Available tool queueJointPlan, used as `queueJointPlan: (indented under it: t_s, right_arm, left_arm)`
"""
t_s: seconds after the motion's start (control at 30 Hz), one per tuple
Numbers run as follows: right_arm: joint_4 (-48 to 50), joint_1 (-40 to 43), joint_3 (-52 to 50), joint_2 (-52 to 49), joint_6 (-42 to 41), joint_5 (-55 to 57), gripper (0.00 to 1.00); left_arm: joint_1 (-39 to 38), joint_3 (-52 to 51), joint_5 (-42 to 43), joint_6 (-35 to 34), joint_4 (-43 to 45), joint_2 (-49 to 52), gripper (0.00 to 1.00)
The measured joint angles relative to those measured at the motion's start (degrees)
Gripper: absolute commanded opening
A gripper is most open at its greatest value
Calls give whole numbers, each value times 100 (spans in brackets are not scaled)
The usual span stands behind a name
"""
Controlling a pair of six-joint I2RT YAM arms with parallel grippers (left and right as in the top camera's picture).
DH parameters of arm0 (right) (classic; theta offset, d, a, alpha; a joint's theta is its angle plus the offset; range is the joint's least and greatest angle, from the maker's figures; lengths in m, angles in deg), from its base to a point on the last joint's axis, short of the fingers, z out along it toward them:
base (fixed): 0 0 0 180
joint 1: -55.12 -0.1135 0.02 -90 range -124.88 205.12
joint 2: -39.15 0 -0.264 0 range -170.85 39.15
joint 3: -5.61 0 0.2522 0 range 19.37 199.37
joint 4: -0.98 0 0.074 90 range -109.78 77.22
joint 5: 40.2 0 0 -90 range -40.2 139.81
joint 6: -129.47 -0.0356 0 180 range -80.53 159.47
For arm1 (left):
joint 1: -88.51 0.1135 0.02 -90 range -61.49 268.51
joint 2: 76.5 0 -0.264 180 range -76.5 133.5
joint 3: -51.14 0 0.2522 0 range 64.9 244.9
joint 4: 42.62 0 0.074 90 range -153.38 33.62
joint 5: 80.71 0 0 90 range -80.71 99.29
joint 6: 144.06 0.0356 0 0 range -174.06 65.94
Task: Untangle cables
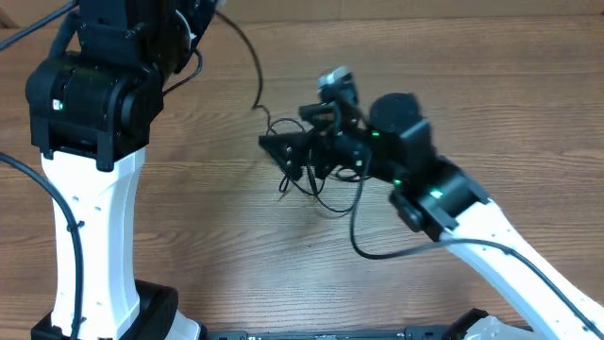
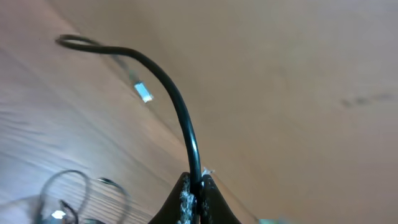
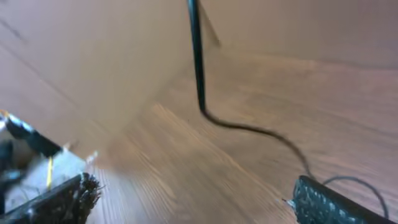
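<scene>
Cables (image 1: pixel 316 179) lay in a loose tangle near the middle of the worktop (image 1: pixel 491 76), thin black loops crossing one another just under the front of the right arm (image 1: pixel 444 198). One strand (image 1: pixel 247 57) ran out of the tangle and climbed towards the far left, where the left arm (image 1: pixel 90 104) stood over it.

From the left wrist I could see the left gripper (image 2: pixel 196 186) pressed together on that strand. The black cord came straight up out of the fingertips, arched over and bent back down to a small pale plug at its end. More loops of the tangle showed low in the corner of that view, lying on the wood.

The right gripper (image 3: pixel 193 186) was spread wide, one finger low at the left of its own view and the other low at the right. The same kind of black cord hung down ahead of it, met the worktop, then trailed off along the wood towards the right-hand finger. It touched neither finger as far as I could tell. From overhead, the right gripper sat above the tangle.
</scene>
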Motion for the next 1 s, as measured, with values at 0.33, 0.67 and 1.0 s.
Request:
queueJointPlan:
  t_s: [0.33,0.67,1.0]
  right_arm:
    - [1403,-155,-24,-1222,533,1357,85]
    - [1589,-155,-24,-1388,304,1740,4]
    - [1777,-155,-24,-570,-2129,407,4]
  left_arm:
    - [0,0,1451,-46,332,-229,4]
    - [0,0,1176,-48,118,-476,5]
    - [0,0,-1025,22,-817,-109,37]
